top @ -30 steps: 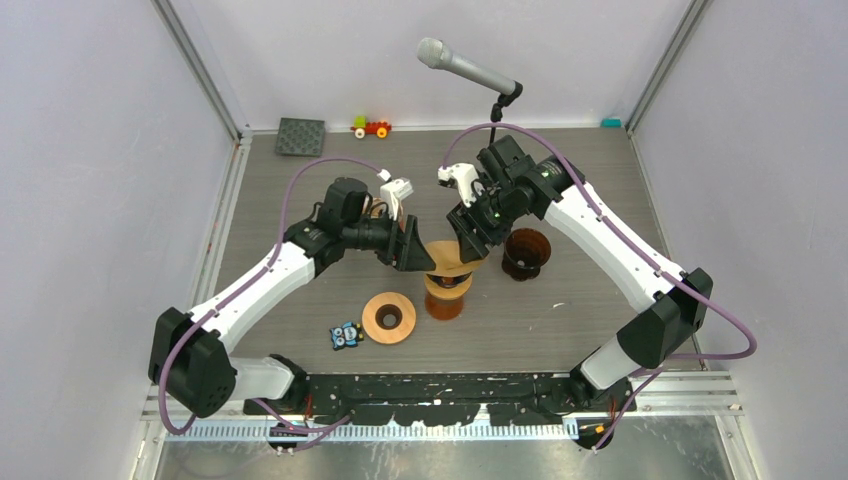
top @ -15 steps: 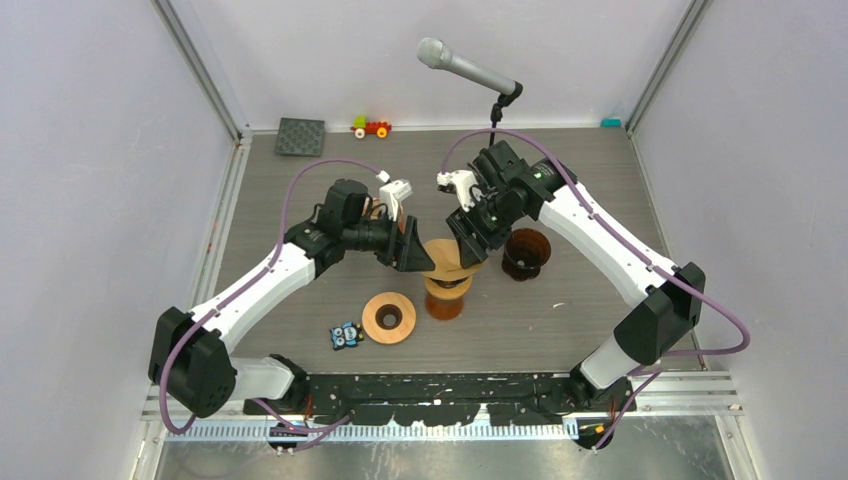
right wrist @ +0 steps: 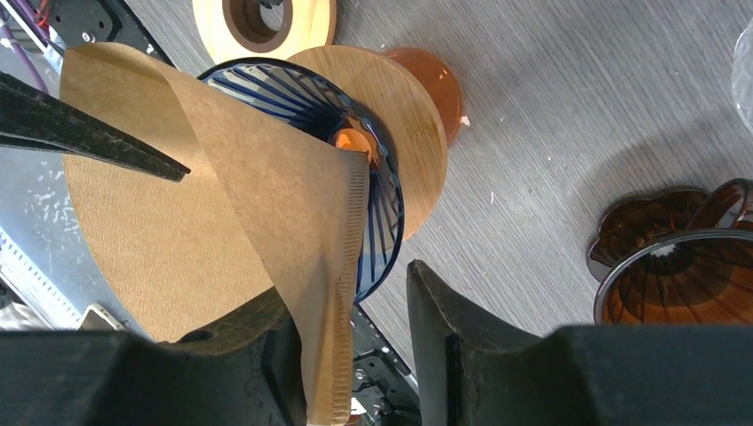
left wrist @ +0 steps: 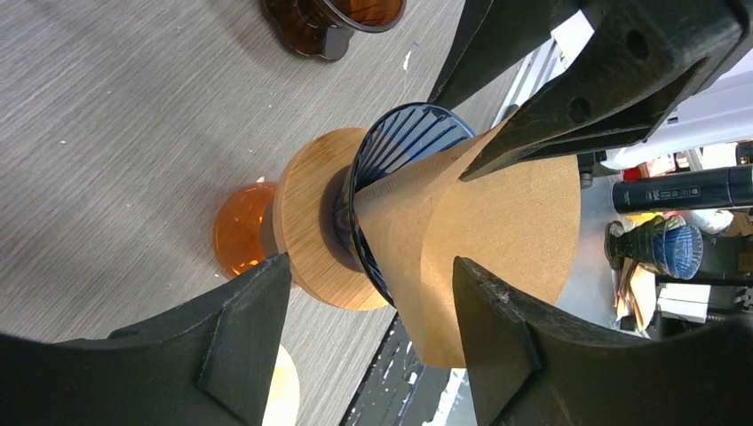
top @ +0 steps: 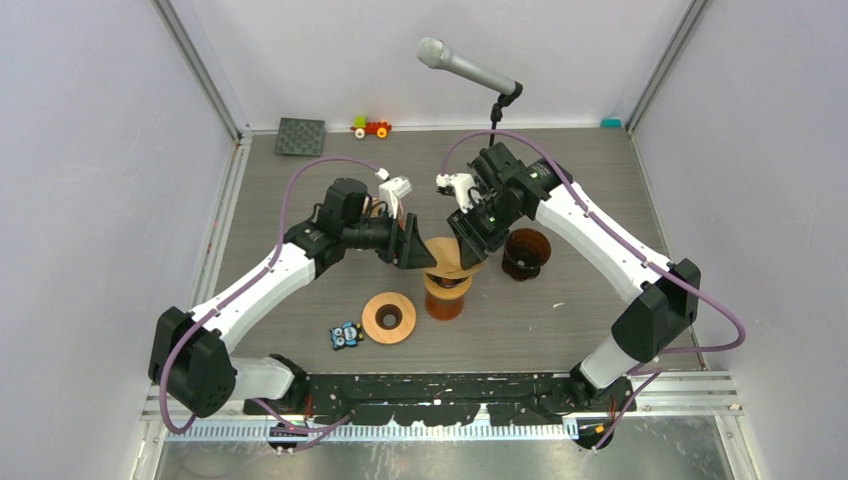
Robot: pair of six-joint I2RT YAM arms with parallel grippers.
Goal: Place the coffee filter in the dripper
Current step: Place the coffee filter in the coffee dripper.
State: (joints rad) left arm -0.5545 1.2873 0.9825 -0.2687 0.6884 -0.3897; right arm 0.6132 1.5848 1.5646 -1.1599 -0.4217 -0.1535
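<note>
The brown paper coffee filter [top: 444, 256] stands with its tip inside the blue ribbed dripper [left wrist: 400, 133], which sits on a wooden collar [left wrist: 306, 222] over an orange base [top: 447, 298]. The filter leans out of the dripper [right wrist: 377, 213], partly folded. My left gripper [top: 418, 255] is open, its jaws either side of the filter [left wrist: 497, 222]. My right gripper [top: 468, 250] is open. The filter's crimped edge [right wrist: 342, 337] rests against one of its fingers, with a gap to the other.
A dark brown dripper [top: 525, 252] stands right of the stand. A wooden ring [top: 388, 317] and a small toy [top: 346, 335] lie in front left. A microphone [top: 465, 68], a black mat [top: 300, 136] and a toy car [top: 371, 127] are at the back.
My right arm has lowered slightly over the dripper. The left arm and the filter have barely moved.
</note>
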